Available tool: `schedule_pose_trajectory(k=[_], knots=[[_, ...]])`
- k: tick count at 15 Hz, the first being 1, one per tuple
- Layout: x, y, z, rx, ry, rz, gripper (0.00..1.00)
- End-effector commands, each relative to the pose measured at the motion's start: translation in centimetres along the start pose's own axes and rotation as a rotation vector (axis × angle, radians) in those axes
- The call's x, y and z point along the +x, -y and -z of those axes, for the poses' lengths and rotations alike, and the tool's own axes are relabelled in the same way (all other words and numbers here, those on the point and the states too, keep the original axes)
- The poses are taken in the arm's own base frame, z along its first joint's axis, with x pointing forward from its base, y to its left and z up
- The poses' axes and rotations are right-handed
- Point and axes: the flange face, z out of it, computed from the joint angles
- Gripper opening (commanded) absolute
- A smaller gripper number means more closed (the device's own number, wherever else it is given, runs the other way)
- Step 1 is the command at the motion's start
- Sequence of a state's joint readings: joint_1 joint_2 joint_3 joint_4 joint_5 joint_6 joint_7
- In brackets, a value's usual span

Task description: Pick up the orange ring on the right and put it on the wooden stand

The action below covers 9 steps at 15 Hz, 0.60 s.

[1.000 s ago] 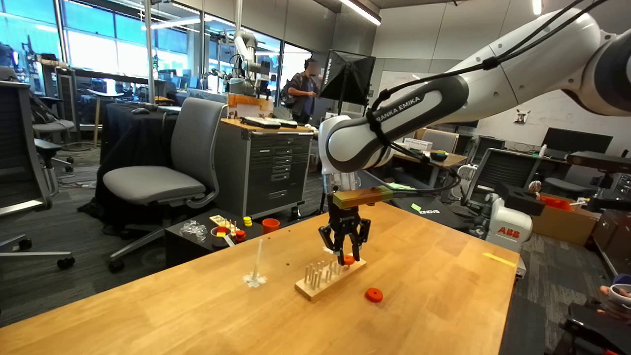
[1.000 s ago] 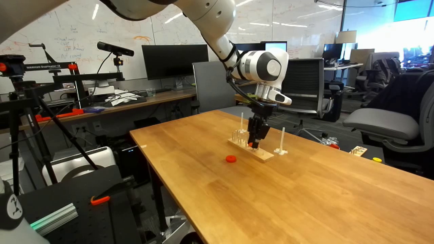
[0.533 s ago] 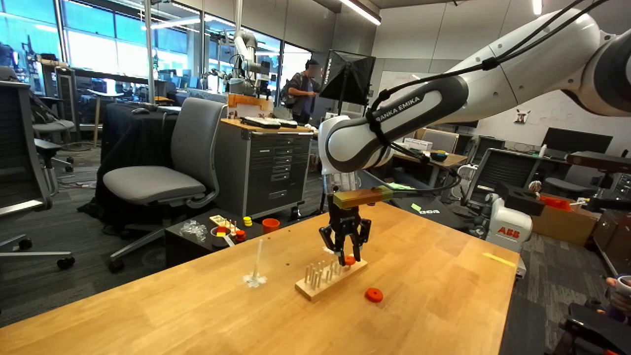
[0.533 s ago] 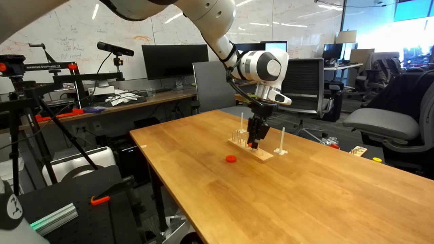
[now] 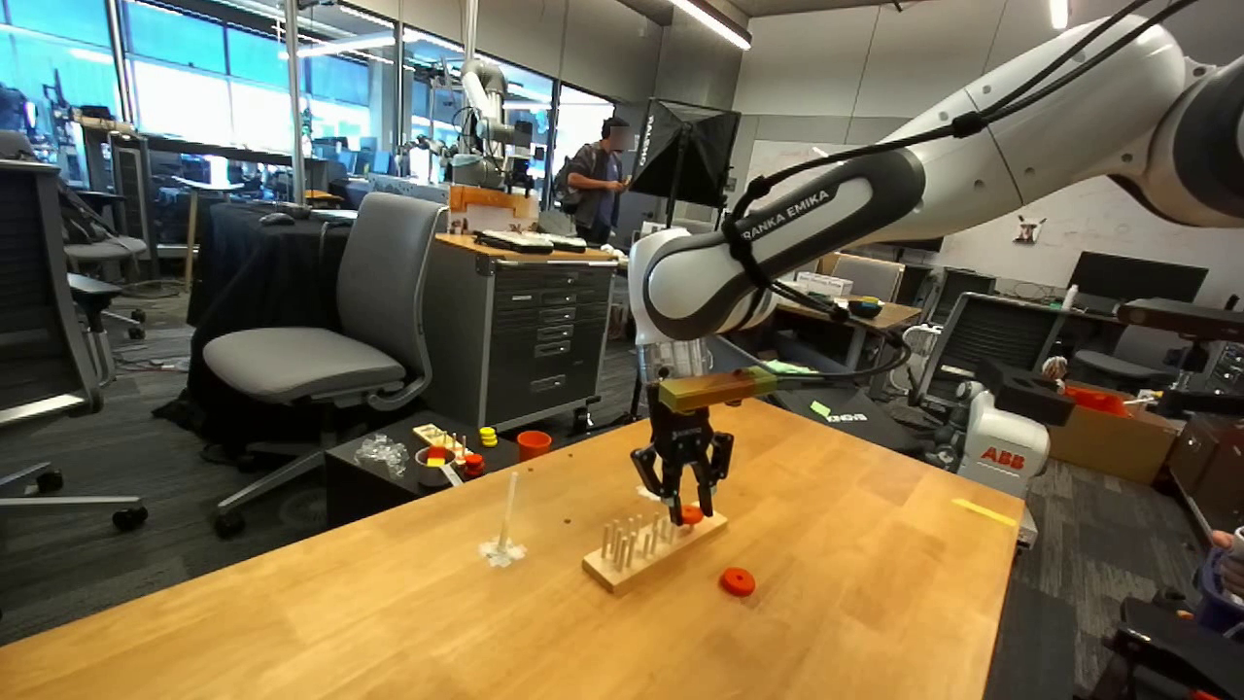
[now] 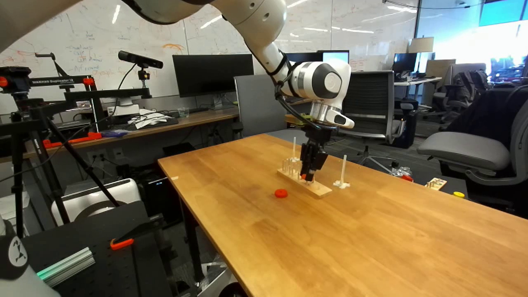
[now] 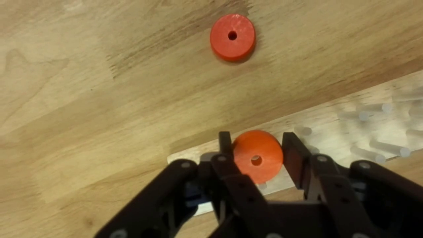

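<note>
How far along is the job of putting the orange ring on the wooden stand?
Picking up looks done: the claw is closed on an orange ring. In hand: the placing, with that ring over the wooden stand; whether it touches is unclear. Left: probably seating it, then letting go, since the claw grips it.

Gray chair (image 5: 379, 282) – cabinet (image 5: 525, 355) – blk monitor (image 6: 212, 75)

Pale wooden stand (image 7: 333, 142), orange ring (image 7: 259, 147), black gripper (image 5: 691, 514), brown-streaked table (image 7: 99, 115)
</note>
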<state>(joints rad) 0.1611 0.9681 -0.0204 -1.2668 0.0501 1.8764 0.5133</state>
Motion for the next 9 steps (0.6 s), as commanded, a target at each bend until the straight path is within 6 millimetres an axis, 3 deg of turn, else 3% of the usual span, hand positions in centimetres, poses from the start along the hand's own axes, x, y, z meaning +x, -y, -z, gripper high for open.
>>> schedule_pose_trajectory(k=[1, 9], knots=[[-1.1, -0.5, 0.1, -0.004, 0.017, 0.029, 0.17], [-2.9, -1.1, 0.5, -0.004, 0.030, 0.078, 0.17]])
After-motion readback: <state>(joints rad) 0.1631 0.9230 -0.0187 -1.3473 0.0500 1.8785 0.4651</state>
